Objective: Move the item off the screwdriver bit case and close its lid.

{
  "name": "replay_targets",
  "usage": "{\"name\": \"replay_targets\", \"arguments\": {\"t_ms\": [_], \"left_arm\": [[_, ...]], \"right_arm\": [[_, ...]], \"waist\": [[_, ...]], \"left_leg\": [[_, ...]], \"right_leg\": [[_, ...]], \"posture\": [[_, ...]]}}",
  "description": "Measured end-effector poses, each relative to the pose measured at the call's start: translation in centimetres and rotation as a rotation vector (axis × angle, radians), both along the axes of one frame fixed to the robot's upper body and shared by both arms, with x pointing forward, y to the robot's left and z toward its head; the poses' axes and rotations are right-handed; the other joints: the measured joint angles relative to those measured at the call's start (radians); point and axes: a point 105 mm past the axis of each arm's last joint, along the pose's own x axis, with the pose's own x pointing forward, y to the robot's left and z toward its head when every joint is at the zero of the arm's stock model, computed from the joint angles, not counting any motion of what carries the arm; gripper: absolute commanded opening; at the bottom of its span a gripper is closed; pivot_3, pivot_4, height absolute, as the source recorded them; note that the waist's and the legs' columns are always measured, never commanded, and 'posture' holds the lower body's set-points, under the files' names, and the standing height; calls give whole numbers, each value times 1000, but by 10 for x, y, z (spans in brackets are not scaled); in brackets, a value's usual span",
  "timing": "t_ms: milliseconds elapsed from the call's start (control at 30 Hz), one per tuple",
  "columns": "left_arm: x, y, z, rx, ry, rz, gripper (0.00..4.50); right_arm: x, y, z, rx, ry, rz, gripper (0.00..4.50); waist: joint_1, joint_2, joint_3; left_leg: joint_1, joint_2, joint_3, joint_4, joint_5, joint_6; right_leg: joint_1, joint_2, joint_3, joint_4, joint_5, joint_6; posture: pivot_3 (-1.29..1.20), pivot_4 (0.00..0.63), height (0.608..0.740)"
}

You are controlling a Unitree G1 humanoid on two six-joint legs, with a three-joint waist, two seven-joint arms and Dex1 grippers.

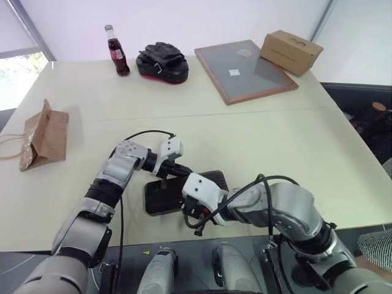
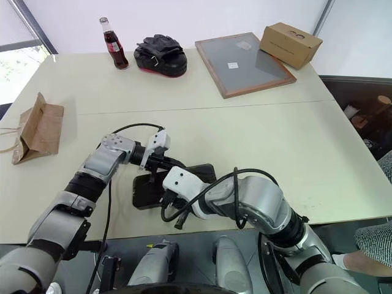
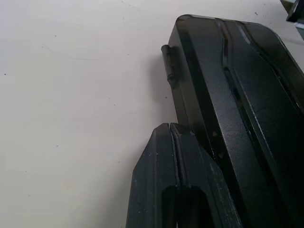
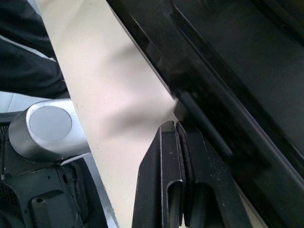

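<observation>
My left gripper [image 3: 176, 142] and right gripper [image 4: 179, 135] were both pinched fully shut and held nothing; each had its tips at the edge of the case [image 1: 164, 197], which lay flat at the near edge of the table [image 1: 288, 141]. The bag [image 1: 44, 136] stood well apart at the table's left edge, so the case was free of it. The lid [image 3: 247, 71] looked down over the tray, with its latch tab [image 3: 167, 64] sticking out at the side.

What remained, as I judged it, was to seat the lid. To do that well I would press straight down near the latch edge with one gripper's closed tips while the other steadied the opposite side, so the case did not slide toward the table edge. I would keep the push short and watch whether the tab caught.

I could read no writing: the bottle [image 1: 116, 51] showed a red label, its lettering too small; the pale stickers on the board [image 1: 245, 69] and the marks on the box [image 1: 290, 51] were also illegible.
</observation>
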Motion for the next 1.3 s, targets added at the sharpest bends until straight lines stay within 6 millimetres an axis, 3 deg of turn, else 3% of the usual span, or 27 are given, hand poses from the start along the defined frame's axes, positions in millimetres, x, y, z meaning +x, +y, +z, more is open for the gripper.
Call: {"name": "replay_targets", "arguments": {"t_ms": [900, 1300], "left_arm": [[-6, 1, -6, 33, -28, 1, 0], [8, -23, 2, -29, -79, -34, 0]], "right_arm": [[0, 9, -6, -62, -87, 52, 30], [6, 17, 9, 9, -88, 122, 30]], "waist": [[-2, 0, -1], [4, 0, -1]], "left_leg": [[1, 1, 0, 0, 0, 0], [0, 0, -1, 1, 0, 0]], "right_leg": [[0, 2, 0, 0, 0, 0], [0, 2, -1, -1, 1, -1]], "posture": [[0, 150, 740], [0, 150, 740]]}}
